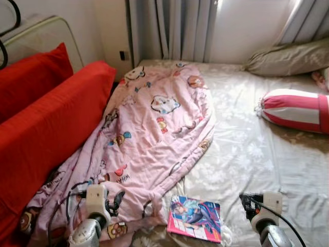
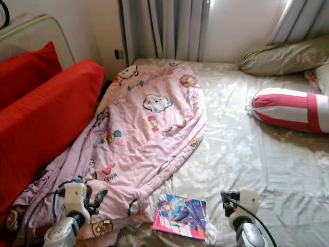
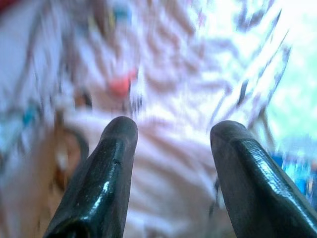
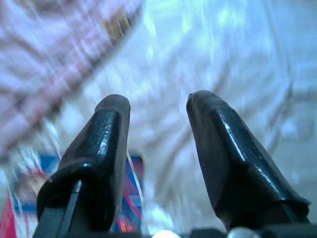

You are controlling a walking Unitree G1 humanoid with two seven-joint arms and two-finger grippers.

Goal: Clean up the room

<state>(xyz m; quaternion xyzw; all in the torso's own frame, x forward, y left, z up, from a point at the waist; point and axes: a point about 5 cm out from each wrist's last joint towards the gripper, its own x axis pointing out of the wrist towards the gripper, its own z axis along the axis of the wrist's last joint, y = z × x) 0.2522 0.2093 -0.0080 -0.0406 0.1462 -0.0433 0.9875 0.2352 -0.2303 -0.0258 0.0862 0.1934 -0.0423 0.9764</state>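
A crumpled pink blanket (image 1: pixel 154 128) with cartoon prints lies across the left half of the bed. Near the front edge a colourful book (image 1: pixel 195 217) rests flat on the grey floral sheet (image 1: pixel 257 154). My left gripper (image 1: pixel 116 201) hovers well above the blanket's near end. In the left wrist view this gripper (image 3: pixel 171 134) is open, with blurred pink fabric (image 3: pixel 168 89) beyond it. My right gripper (image 1: pixel 248 205) hangs over the sheet just right of the book. It is also open in the right wrist view (image 4: pixel 156 104), where the book (image 4: pixel 133 198) lies below its fingers.
Two red cushions (image 1: pixel 46 134) lean along the bed's left side. A red-and-white striped bolster (image 1: pixel 295 109) and a beige pillow (image 1: pixel 288 57) lie at the far right. Grey curtains (image 1: pixel 175 31) hang behind the bed. Bare sheet spreads between the blanket and the bolster.
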